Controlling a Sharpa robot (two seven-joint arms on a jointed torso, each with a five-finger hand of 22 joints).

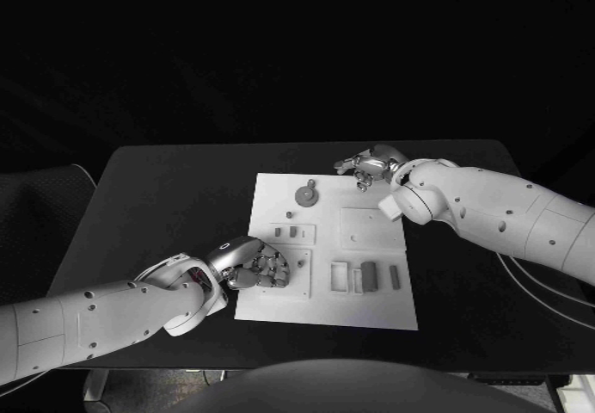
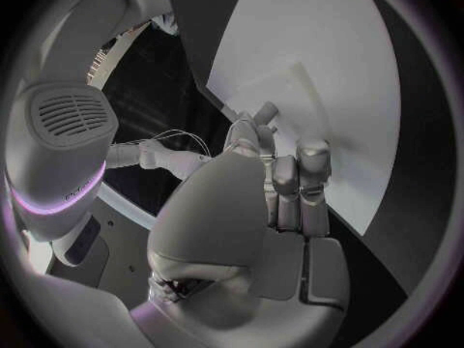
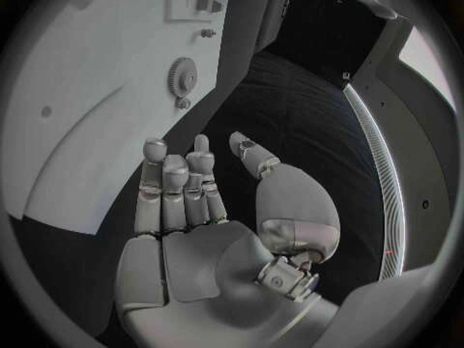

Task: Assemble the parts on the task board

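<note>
The table (image 1: 162, 189) is carrying the board (image 1: 333, 249) at its middle, long side running away from the robot. The right arm (image 1: 508, 215) is reaching across the board's far right corner; the left arm (image 1: 100, 314) is lying along the near left side. The left hand (image 1: 254, 262) is hovering above the board's near left corner, over a raised square block (image 1: 291, 275), fingers curled down; I cannot tell whether it is gripping anything. The right hand (image 1: 368, 165) is hovering just past the board's far edge, over bare table, fingers straight and apart in its wrist view, holding nothing (image 3: 208, 232). On the board, a gear (image 1: 305, 197) is lying near the far left, just beside the right hand. Narrow bars (image 1: 368, 275) are sitting in the near right section. Small blocks are standing in a recessed plate mid-left.
</note>
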